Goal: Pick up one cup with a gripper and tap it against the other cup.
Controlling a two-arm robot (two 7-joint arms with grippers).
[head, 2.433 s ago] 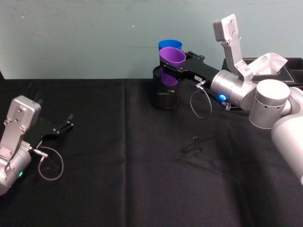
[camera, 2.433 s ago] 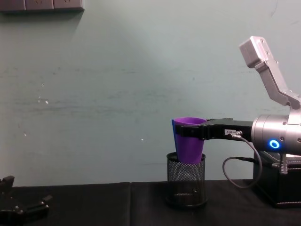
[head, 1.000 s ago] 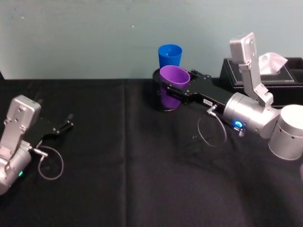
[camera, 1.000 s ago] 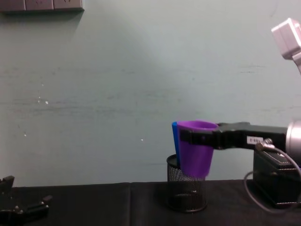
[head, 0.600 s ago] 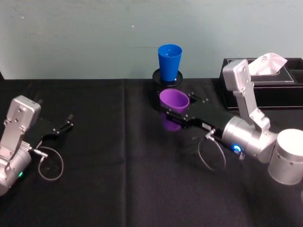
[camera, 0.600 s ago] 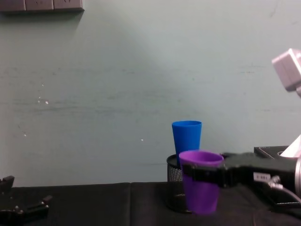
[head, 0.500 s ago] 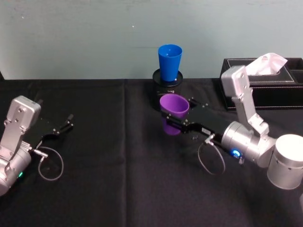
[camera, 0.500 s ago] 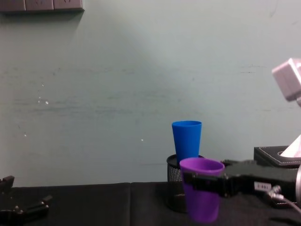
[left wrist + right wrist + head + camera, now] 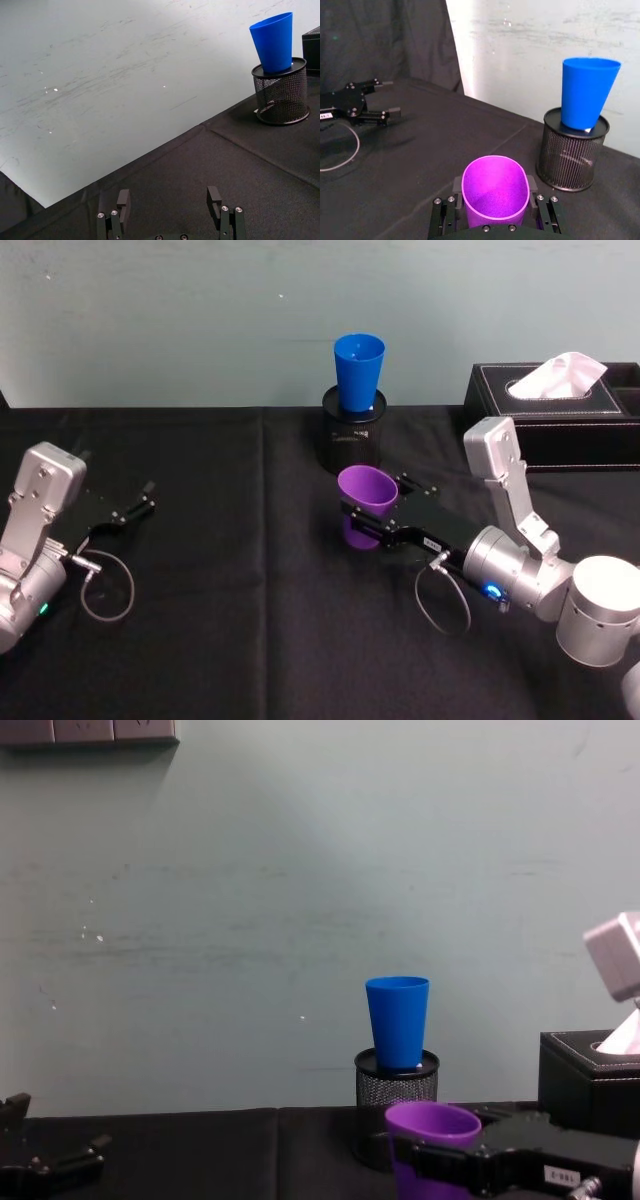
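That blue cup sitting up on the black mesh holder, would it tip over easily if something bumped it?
Probably, yes. The blue cup looks like thin, light plastic, and it stands tall with only its narrow bottom resting on top of the upturned mesh pen holder. A firm knock from the purple cup in the right pincer might rock or topple it, and the holder's flat top gives no support at the sides.

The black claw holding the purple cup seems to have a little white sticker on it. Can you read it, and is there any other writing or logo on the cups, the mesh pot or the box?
White label on the right gripper, beside the purple cup: too small to read.
White label on the left gripper, seen far off in the right wrist view: too small to read.
Mesh pot: small pale writing on its side, too small to read.
Blue cup, tissue box: no writing visible.
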